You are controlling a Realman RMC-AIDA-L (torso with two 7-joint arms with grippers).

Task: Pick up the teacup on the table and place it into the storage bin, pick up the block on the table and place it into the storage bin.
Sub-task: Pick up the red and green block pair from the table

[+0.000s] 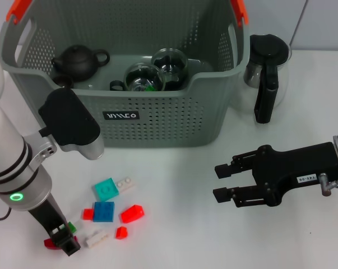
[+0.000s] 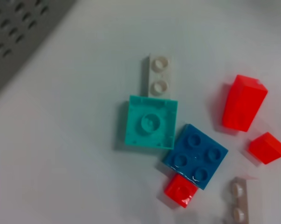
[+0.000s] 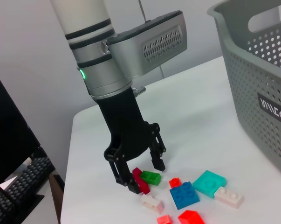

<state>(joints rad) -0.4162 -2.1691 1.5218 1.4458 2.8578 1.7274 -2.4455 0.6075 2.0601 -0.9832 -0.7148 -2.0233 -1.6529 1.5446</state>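
Nearest the head camera: left gripper (image 1: 65,241), down at the bench (image 1: 174,241), fingers (image 3: 157,161) spread apart and not yet clamped. Straddles a dark red block (image 3: 139,179), with a green block (image 3: 151,177) just beside it.

Scattered close by: teal block (image 2: 150,122) touching a blue block (image 2: 195,155), a white plate piece (image 2: 159,79), a red sloped block (image 2: 243,102) and a few smaller red bits.

Behind them, the storage bin (image 1: 157,120), already holding glass cups (image 1: 143,78) and a dark teapot (image 1: 79,59); so probably only block work left.

Off to the side, right gripper (image 1: 227,182), fingers open, holding nothing, hovering over bare bench well apart from the blocks.

On handling: likely hard, light, slick plastic, stiff enough to take a firm pinch without harm, but small and low, so apt to skid or pop out. Best taken across the two flat parallel sides, centred, avoiding the studs and the green neighbour.
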